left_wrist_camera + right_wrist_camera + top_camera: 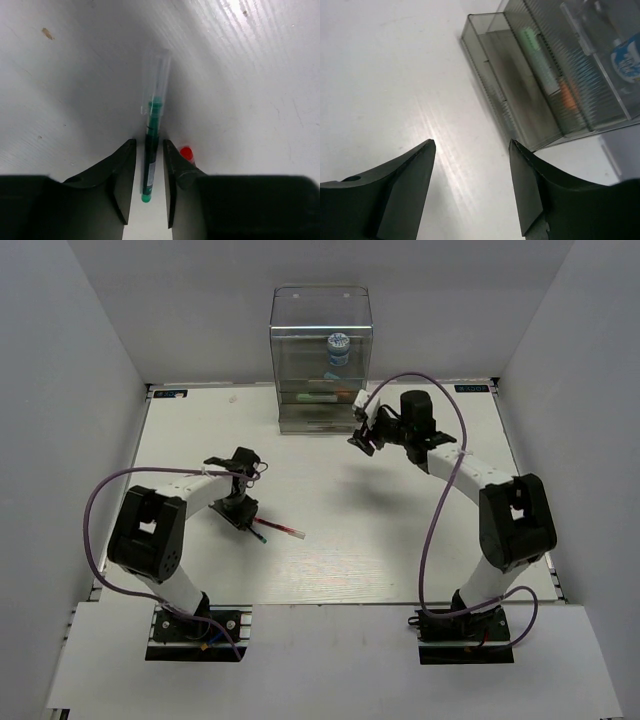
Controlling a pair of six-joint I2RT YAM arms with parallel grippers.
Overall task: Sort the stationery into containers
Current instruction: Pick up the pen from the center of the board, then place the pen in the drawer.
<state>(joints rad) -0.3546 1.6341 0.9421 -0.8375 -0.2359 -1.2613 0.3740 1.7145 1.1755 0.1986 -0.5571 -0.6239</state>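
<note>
Well, left of centre on the tabletop the left gripper brackets the green pen, not yet pinching; gripping near its middle should keep it from swinging into the red pen alongside. The right gripper hangs released by the far-edge cabinet; no label is legible.

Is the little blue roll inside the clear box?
Inside. The blue roll shows through the clear box's wall, on an upper level.

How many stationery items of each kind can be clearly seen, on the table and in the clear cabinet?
Pens on the table: 2, green pen, red pen
Markers in the cabinet: 2, green-white marker, orange marker
Rolls there: 1, blue-white roll
Total: 5
</note>
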